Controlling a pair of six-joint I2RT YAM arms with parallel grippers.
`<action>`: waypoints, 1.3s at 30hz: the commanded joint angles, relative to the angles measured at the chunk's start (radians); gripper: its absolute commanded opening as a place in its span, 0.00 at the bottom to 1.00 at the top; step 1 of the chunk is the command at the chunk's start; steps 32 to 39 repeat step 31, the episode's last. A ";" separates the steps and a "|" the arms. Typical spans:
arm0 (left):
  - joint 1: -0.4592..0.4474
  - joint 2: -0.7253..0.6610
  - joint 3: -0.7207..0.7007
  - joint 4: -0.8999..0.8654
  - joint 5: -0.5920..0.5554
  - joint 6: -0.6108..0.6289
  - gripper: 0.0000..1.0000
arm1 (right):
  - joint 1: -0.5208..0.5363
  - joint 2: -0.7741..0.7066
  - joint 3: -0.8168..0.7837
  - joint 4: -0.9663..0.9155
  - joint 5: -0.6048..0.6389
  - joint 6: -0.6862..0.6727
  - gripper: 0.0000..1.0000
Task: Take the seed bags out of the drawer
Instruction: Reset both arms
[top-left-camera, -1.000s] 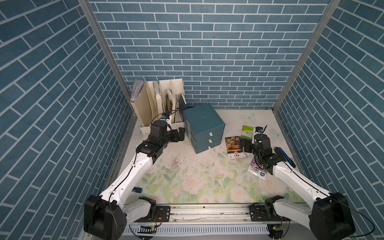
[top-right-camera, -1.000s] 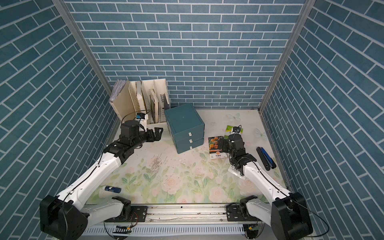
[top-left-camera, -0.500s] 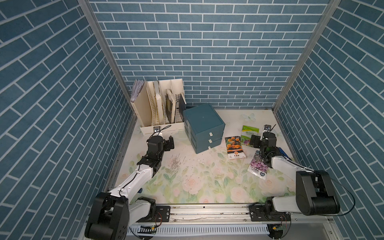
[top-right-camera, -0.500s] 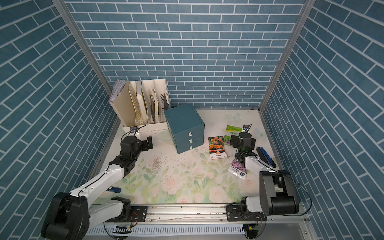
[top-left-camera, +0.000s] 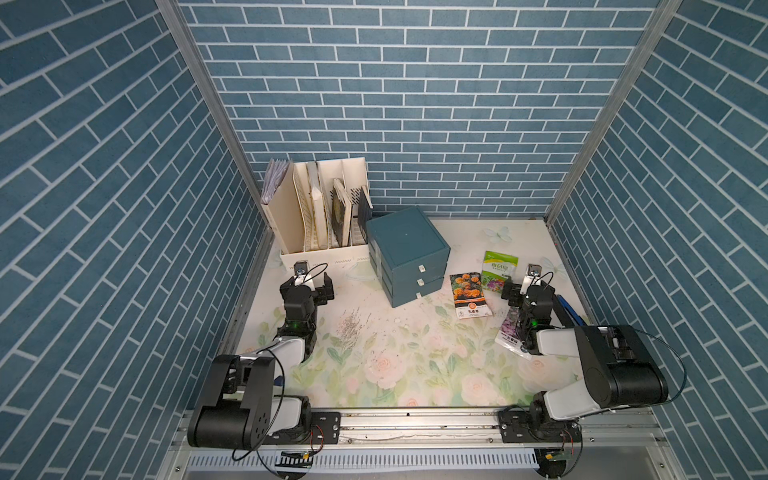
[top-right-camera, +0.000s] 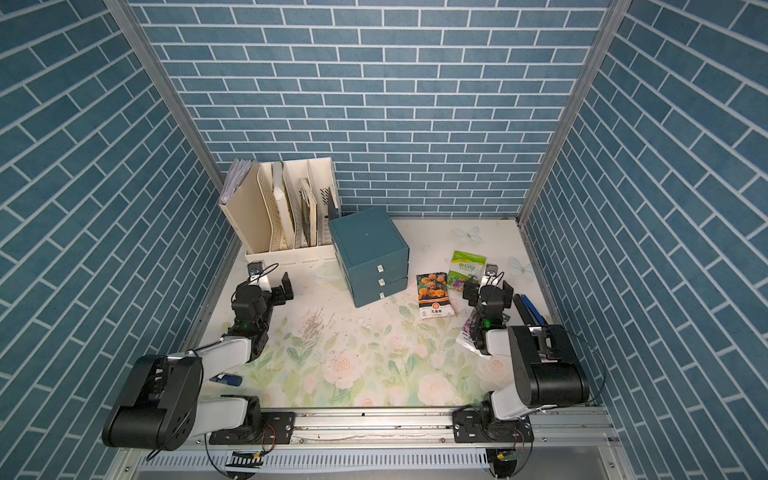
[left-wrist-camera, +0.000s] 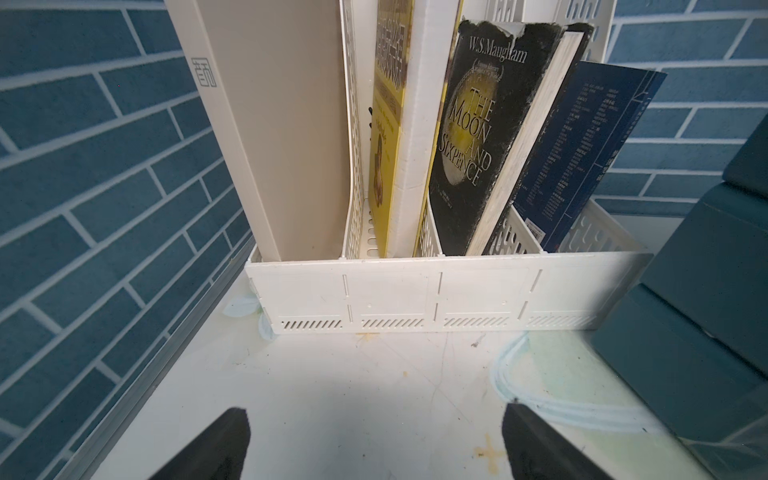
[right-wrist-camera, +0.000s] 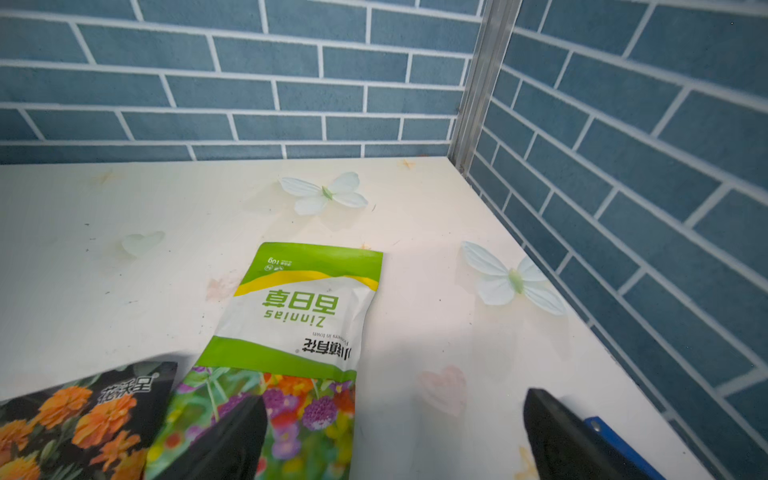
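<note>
**potting_pete:** ok what's the layout, biggest stuff first?

**rig_watcher:** Floral tabletop (top-left-camera: 395, 365) under everything. Biggest thing on it is the teal cabinet (top-left-camera: 405, 237). It's off to the right of the left hand (left-wrist-camera: 376, 411) and to the left of the right hand (right-wrist-camera: 395, 397), well apart from both. Next is the cream file rack (left-wrist-camera: 415, 299), straight ahead of the left hand, near but not touching. A few books (left-wrist-camera: 469, 137) lean in its slots.

**potting_pete:** and the drawer? bags out?

**rig_watcher:** The drawer (top-left-camera: 405, 297) is the lowest of three and looks pushed in flush with the other two, so no view inside. The seed bags (top-right-camera: 432, 293) are all three out on the tabletop, around the right hand. The green-white bag (right-wrist-camera: 299, 307) lies flat just in front of it. In the wrist view its near end runs under the finger (right-wrist-camera: 224, 444) nearer the cabinet; touching or not, can't tell. The orange marigold bag (top-left-camera: 469, 295) is just beside that one, on the hand's left, between hand and cabinet. The pink-purple bag (top-left-camera: 509, 336) is behind the hand, partly hidden under the arm.

**potting_pete:** hands doing anything?

**rig_watcher:** Nope, both have their fingers spread wide with nothing between them. Smallest bit: a dark blue stick-like thing (top-right-camera: 528, 311) lies on the right hand's right, by the side wall.
</note>
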 joint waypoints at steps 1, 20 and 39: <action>0.011 0.053 -0.041 0.208 0.064 0.032 0.99 | -0.003 -0.016 -0.056 0.159 0.006 -0.023 1.00; 0.020 0.181 -0.100 0.407 0.047 0.018 1.00 | -0.001 0.032 -0.114 0.306 -0.045 -0.045 1.00; 0.020 0.181 -0.100 0.405 0.047 0.018 1.00 | -0.019 0.031 -0.109 0.292 -0.073 -0.036 1.00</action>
